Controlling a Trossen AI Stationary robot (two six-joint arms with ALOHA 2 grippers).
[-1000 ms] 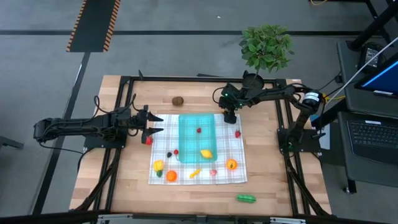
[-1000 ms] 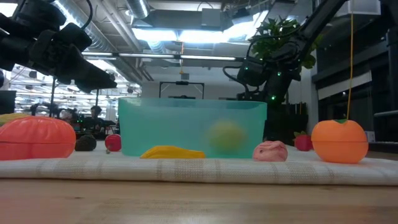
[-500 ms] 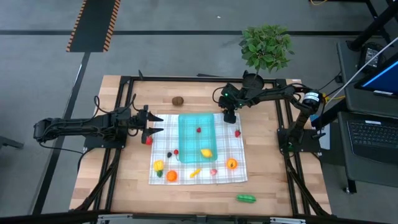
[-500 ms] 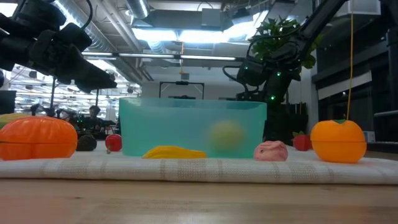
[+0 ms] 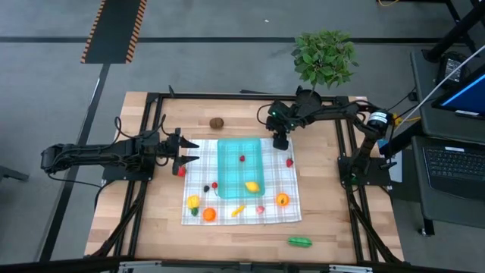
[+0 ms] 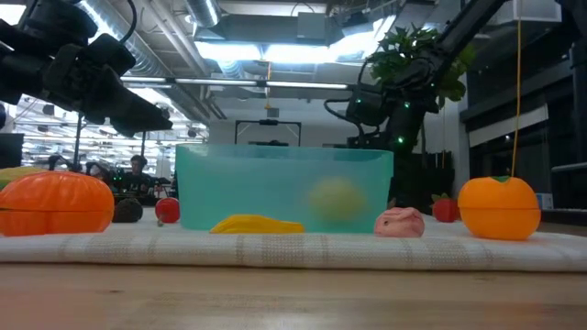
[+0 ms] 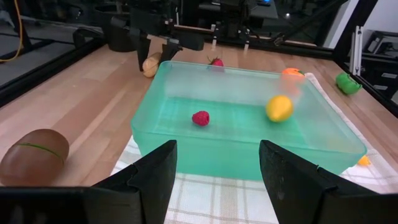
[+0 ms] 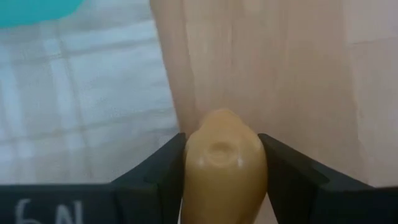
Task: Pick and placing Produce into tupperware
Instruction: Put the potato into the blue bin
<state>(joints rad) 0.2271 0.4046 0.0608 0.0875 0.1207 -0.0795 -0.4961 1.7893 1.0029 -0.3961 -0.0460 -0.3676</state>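
Note:
The teal tupperware (image 5: 239, 167) stands on the checked cloth (image 5: 288, 182) and holds a red berry (image 5: 242, 158) and a yellow lemon (image 5: 251, 186). More produce lies on the cloth around it: an orange (image 5: 282, 200), a strawberry (image 5: 289, 162) and a yellow piece (image 5: 193, 202). My right gripper (image 5: 279, 141) points steeply down at the cloth's far right corner, shut on a tan produce piece (image 8: 224, 174). My left gripper (image 5: 191, 154) hangs open left of the tupperware, its fingers (image 7: 149, 180) with nothing between them. My right gripper pinches the tan piece's two opposite sides (image 8: 189, 171) between its two fingers (image 8: 283, 168), coming from above and slanting down. The piece's rounded end (image 8: 219, 124) sticks out past the fingertips. Whether it is clear of the table, I cannot tell.
A potted plant (image 5: 324, 57) stands past the table's far edge behind the right arm. A brown kiwi (image 5: 217, 122) lies on bare wood beyond the cloth's far edge, and a green piece (image 5: 299, 242) near the front edge. A red piece (image 5: 180, 171) lies just below my left gripper.

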